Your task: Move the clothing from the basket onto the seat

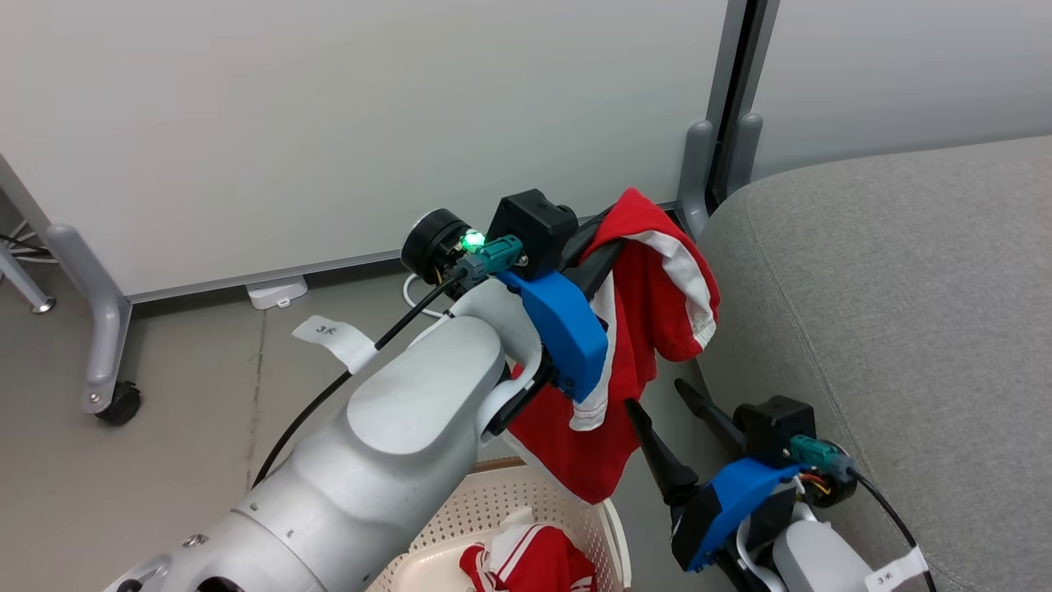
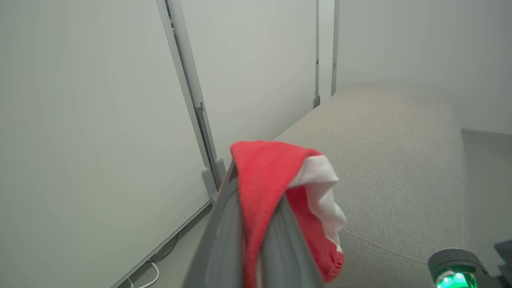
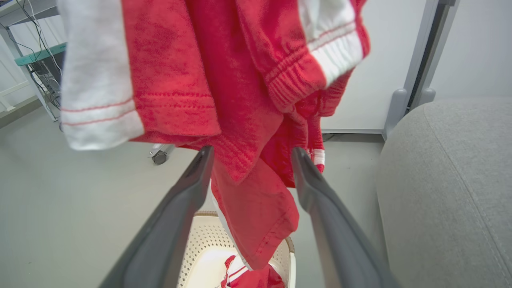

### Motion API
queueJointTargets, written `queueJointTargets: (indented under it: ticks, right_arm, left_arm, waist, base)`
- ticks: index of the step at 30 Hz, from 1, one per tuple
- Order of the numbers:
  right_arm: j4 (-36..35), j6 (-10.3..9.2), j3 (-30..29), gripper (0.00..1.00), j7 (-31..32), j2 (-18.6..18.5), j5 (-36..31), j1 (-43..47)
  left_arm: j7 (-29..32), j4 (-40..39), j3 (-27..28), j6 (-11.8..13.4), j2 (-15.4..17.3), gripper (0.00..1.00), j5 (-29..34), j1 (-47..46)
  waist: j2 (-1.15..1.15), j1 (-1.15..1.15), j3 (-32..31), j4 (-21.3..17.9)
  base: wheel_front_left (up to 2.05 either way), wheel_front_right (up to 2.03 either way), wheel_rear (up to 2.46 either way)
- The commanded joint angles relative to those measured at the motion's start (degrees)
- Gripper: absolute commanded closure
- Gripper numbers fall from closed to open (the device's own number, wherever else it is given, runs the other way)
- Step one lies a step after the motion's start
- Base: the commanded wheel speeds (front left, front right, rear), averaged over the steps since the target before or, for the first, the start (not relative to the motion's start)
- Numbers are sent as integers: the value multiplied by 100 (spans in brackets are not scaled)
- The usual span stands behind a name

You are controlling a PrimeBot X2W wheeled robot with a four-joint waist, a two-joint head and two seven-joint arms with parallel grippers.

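My left gripper (image 1: 609, 238) is shut on a red clothing piece with white trim (image 1: 637, 329), holding it up in the air beside the grey seat (image 1: 888, 329). The fabric's lower end hangs down over the cream basket (image 1: 493, 510), where another red-and-white garment (image 1: 534, 563) lies. In the left wrist view the gripper (image 2: 256, 188) pinches the red cloth (image 2: 268, 168) in front of the seat (image 2: 392, 160). My right gripper (image 1: 657, 395) stands open lower down, between basket and seat. Its fingers (image 3: 192, 180) frame the hanging garment (image 3: 240, 80) above the basket (image 3: 200, 240).
White partition panels stand behind, with grey posts (image 1: 723, 156) at the seat's corner and a caster foot (image 1: 119, 403) on the left floor. A white box (image 1: 275, 292) and cable lie at the wall base. A desk with cables (image 3: 36, 64) stands farther off.
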Motion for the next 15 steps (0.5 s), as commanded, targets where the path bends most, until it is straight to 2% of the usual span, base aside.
queueJointTargets:
  ticks: [1,6,15]
  right_arm:
    - [262,3,58,0,-4,-20,67,-297]
    - [802,3,179,0,-49,-20,106,-724]
    - [1645,3,773,0,-119,-20,472,-1409]
  left_arm:
    - [-39,-58,-55,32,3,100,-63,-125]
    - [-59,-109,-175,50,1,100,-154,-161]
    - [-92,-203,-414,109,3,100,-321,-229]
  waist:
    - [0,0,-1,28]
    - [0,0,-1,76]
    - [0,0,-4,146]
  base:
    - [0,0,0]
    - [0,0,0]
    - [0,0,0]
